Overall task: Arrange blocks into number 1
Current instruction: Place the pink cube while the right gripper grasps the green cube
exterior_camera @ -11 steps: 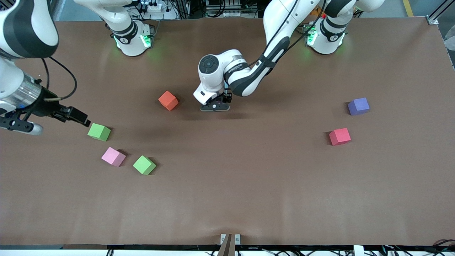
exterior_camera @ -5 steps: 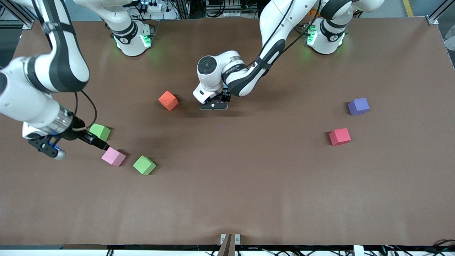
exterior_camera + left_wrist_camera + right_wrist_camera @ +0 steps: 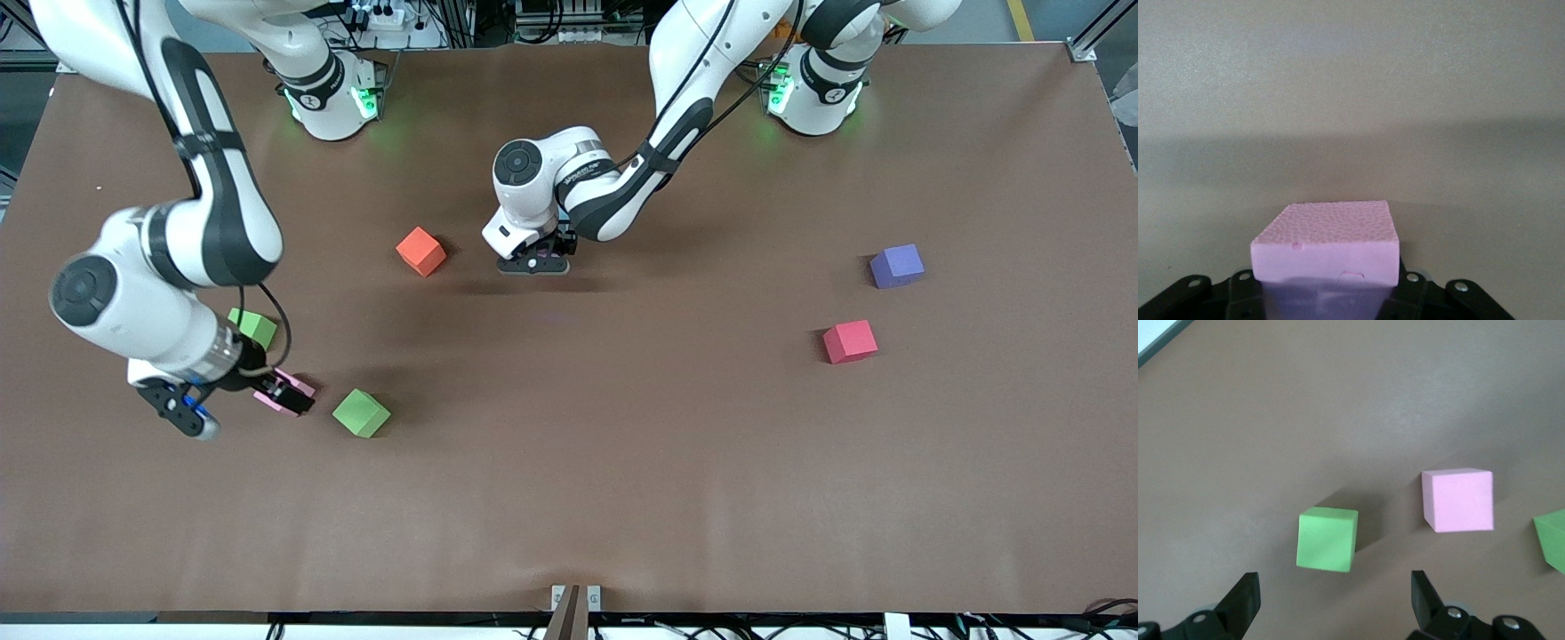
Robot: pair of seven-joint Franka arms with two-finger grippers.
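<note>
The left gripper [image 3: 534, 264], closed on a pink block [image 3: 1327, 241], is low over mid-table beside the orange block [image 3: 420, 251]; the block should be set down squarely before release. The right gripper [image 3: 283, 396], jaws spread, is over a second pink block [image 3: 1457, 500] between two green blocks [image 3: 1327, 539]; centring before closing is advised. No legible writing was found.

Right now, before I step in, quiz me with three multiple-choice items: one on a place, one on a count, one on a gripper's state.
1. Which block lies nearest the front camera? A orange, B purple, C a green block
2. How many green blocks show? A two, B one, C three
3. The left gripper is: A open and empty, B shut on a pink block, C shut on a red block

1 C: it sits lowest in the front view.
2 A: a second lies farther off.
3 B: the left wrist view shows pink in its grip.
</note>
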